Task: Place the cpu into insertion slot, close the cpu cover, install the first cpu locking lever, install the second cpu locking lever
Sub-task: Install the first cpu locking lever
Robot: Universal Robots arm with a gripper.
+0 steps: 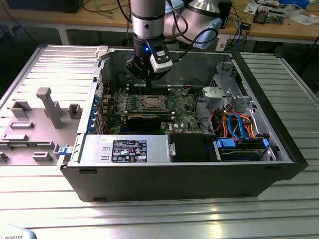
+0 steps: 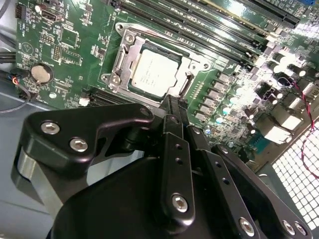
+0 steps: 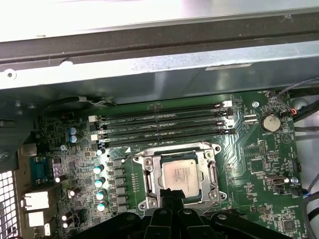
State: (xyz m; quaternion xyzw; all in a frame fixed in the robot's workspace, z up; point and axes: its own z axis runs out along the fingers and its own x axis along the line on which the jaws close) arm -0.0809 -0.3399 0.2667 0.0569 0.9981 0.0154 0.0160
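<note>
Ribbed metal table (image 1: 164, 214) is carrying an open computer case (image 1: 174, 174) in the exterior view, and a cluttered workbench (image 1: 279, 30) is running behind it. Grey fixtures (image 1: 50, 107) are standing on the table beside the case, at the exterior view's left. The case is holding a green motherboard (image 1: 182, 107), a long black expansion card (image 1: 144, 119), a labelled power supply (image 1: 124, 149) along its near wall, and orange and blue cables (image 1: 239, 124) toward its end at the exterior view's right. The cpu (image 1: 151, 103) is lying in the insertion slot (image 1: 152, 97) near the middle of the motherboard. The arm (image 1: 147, 15) is reaching straight down by the case's far wall, with the gripper (image 1: 145, 84) hanging just above the slot's far edge.

Seen in the second wrist view, the cpu (image 2: 154, 73) is sitting flat in the insertion slot (image 2: 164, 42), and the cpu cover (image 2: 122, 57) is lying down around it. The gripper (image 2: 172, 102) is pointing at the slot's edge, its fingers drawn together with nothing visible between them.

Seen in the first wrist view, the cpu (image 3: 180, 175) is resting inside the cpu cover (image 3: 153, 172), with memory slots (image 3: 164, 124) running between it and the case wall (image 3: 149, 64). The gripper (image 3: 175, 201) is hovering at the slot's edge.
</note>
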